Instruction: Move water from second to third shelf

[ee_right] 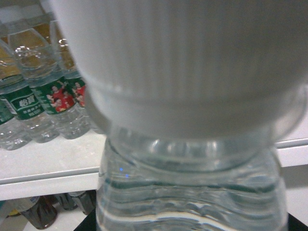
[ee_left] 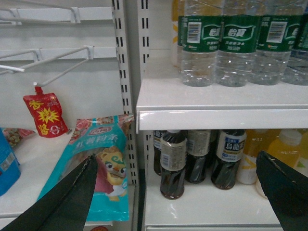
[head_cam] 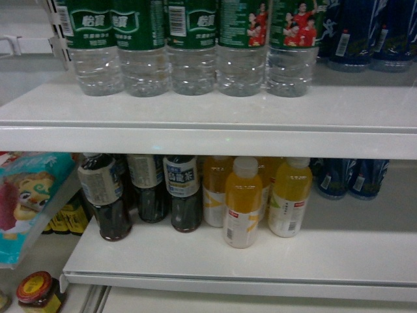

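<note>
A water bottle (ee_right: pixel 192 192) fills the right wrist view, its white ribbed cap (ee_right: pixel 183 62) right against the camera. My right gripper (ee_right: pixel 187 227) is shut on its clear body; only dark finger corners show at the bottom edge. Several more water bottles (head_cam: pixel 195 52) with green labels stand in a row on the upper white shelf (head_cam: pixel 208 124); they also show in the left wrist view (ee_left: pixel 236 48). My left gripper (ee_left: pixel 175 192) hangs open with nothing between its fingers, in front of the lower shelf. Neither gripper appears in the head view.
The lower shelf (head_cam: pixel 260 261) holds dark tea bottles (head_cam: pixel 186 195) and yellow drink bottles (head_cam: pixel 244 202). Dark blue bottles (head_cam: pixel 365 32) stand at the right. A teal snack bag (ee_left: pixel 103 163) and a red pouch (ee_left: pixel 45 115) sit left of the slotted upright (ee_left: pixel 126 96).
</note>
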You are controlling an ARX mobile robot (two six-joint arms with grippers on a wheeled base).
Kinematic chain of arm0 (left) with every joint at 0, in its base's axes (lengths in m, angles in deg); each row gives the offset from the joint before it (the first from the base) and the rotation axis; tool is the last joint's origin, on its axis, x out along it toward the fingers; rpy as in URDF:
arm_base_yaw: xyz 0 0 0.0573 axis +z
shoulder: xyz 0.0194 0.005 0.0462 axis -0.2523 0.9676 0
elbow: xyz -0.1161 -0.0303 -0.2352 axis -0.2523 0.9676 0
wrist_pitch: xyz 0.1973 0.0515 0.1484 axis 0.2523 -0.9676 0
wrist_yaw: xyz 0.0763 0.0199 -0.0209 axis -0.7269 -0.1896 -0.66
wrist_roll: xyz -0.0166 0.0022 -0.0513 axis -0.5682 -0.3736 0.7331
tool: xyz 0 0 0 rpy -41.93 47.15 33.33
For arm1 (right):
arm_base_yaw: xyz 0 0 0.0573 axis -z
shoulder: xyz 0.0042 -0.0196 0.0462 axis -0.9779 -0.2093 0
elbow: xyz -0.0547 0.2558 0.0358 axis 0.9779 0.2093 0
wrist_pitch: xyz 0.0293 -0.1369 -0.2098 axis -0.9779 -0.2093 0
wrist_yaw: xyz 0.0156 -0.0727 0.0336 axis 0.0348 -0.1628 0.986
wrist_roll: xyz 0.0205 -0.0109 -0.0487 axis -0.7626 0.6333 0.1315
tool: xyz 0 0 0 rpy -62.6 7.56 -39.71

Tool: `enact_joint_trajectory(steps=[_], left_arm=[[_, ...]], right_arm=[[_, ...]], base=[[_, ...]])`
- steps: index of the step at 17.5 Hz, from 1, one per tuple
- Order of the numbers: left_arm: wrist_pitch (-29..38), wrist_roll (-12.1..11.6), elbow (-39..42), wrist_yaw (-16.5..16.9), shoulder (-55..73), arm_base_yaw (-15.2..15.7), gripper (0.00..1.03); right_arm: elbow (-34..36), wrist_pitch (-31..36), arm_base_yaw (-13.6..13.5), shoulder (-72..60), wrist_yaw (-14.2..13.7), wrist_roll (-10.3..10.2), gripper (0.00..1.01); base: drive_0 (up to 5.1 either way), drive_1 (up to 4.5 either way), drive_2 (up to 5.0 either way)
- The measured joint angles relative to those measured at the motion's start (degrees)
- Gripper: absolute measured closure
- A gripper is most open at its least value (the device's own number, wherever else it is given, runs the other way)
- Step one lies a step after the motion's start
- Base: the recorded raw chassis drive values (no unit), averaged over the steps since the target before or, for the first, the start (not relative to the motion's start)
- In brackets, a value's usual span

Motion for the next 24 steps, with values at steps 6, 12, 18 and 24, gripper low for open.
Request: enact_joint_trajectory(steps=[6,12,18,24], left_arm=[[-0.02,0.0,0.0,0.0,0.0,0.0,0.05],[0.0,0.0,0.0,0.0,0.0,0.0,0.05],[0.0,0.0,0.02,-0.02,0.0,0.0,0.05],[0.0,0.0,0.02,-0.02,0.0,0.0,0.05]], right_arm=[[0.0,0.0,0.0,0.09,-0.02,0.02,0.58],[0.0,0.15,0.0,0.0,0.02,0.0,0.58],[0.0,0.07,-0.28,0.04,0.04,-0.04,0.58],[0.0,0.07,-0.31,0.04,0.04,-0.04,0.58]], base=[[-4.3,2.16,2.2],[-4.3,2.13,2.1],[-1.4,0.73,0.7],[0.0,0.0,0.0]])
